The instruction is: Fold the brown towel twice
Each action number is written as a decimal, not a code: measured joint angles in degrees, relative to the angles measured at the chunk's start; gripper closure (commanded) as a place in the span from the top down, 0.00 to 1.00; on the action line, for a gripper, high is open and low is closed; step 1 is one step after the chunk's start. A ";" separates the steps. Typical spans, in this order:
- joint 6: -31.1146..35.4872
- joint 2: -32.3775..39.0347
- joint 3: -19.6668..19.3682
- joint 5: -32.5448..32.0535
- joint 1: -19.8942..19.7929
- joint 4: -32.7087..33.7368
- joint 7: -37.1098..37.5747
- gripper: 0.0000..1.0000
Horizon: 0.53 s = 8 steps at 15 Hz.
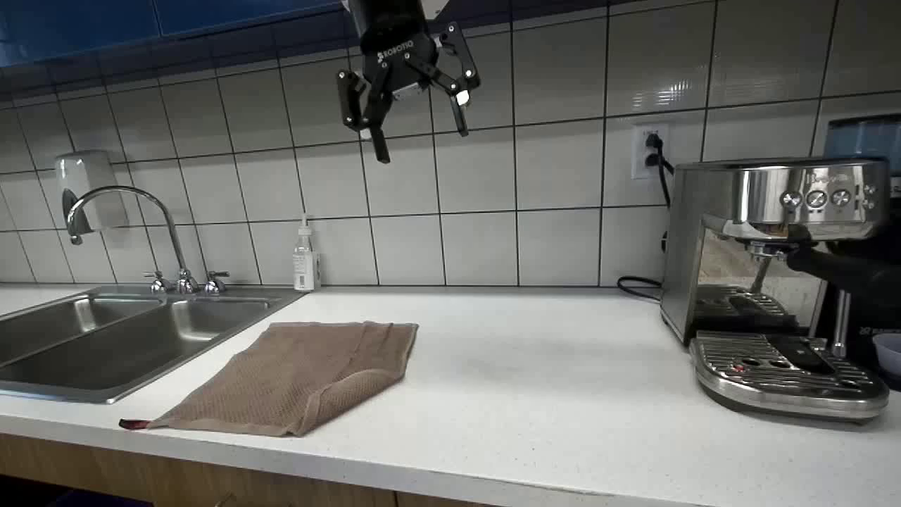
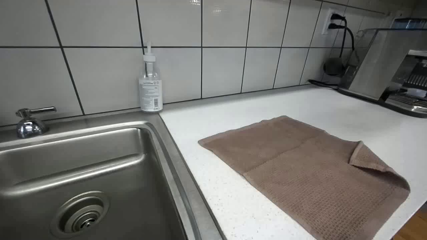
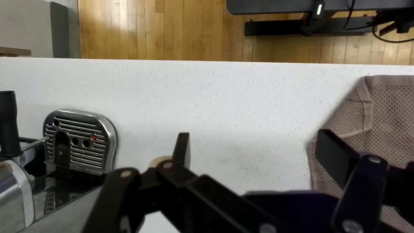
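My end effector (image 1: 422,144) hangs high, jaws spread wide and holding nothing; I judge this height leaves me free to choose an edge to pinch. Below me and off to one side, the brown towel (image 1: 303,373) lies on the countertop (image 1: 549,394), mostly flat, one corner turned over, so neither fold looks finished. Beyond it is the sink (image 2: 140,193) and, on my opposite side, the espresso machine (image 1: 760,282), a spacing that should suit folding.
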 measured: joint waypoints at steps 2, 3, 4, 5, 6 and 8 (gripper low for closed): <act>0.02 0.00 0.00 0.00 0.00 -0.01 0.01 1.00; 0.02 0.00 0.00 0.00 0.00 -0.01 0.01 1.00; 0.02 0.00 -0.02 0.00 0.02 -0.02 0.01 1.00; 0.02 0.00 -0.04 0.13 0.08 -0.07 0.01 1.00; 0.02 0.01 -0.04 0.29 0.18 -0.19 0.01 1.00; 0.45 0.01 -0.04 0.34 0.62 -0.70 0.05 1.00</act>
